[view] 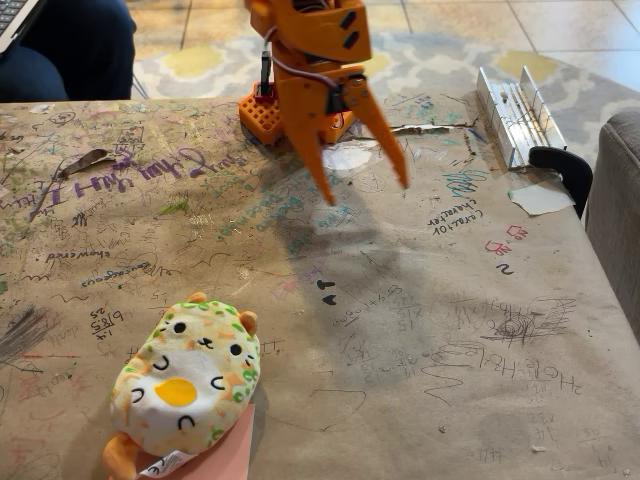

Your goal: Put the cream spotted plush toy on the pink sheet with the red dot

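The cream spotted plush toy (188, 382) lies at the lower left of the fixed view, belly up, with its orange ears toward the table's middle. It rests on the pink sheet (222, 455), of which only a corner shows beneath it at the bottom edge; the red dot is hidden under the toy. My orange gripper (365, 190) hangs in the air over the back middle of the table, well away from the toy, open with nothing between its fingers.
Brown paper covered in scribbles spreads over the table (420, 330). A metal rail (515, 115) and a black clamp (562, 165) sit at the back right. A person's legs (70, 50) show behind the table's left corner. A grey sofa arm (615, 220) borders the right edge.
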`<action>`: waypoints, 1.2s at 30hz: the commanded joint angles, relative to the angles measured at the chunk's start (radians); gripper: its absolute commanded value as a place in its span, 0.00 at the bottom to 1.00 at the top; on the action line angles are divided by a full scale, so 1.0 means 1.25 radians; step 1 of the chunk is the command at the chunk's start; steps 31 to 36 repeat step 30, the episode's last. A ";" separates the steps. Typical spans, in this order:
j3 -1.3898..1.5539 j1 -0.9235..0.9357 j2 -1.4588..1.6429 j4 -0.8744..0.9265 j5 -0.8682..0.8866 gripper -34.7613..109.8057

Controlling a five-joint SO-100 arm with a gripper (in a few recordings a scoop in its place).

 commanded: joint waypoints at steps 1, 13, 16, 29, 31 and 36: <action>0.016 0.099 0.002 0.009 -0.054 0.44; 0.016 0.108 0.007 0.009 -0.028 0.43; 0.016 0.108 0.007 0.009 -0.028 0.43; 0.016 0.108 0.007 0.009 -0.028 0.43; 0.016 0.108 0.007 0.009 -0.028 0.43; 0.016 0.108 0.007 0.009 -0.028 0.43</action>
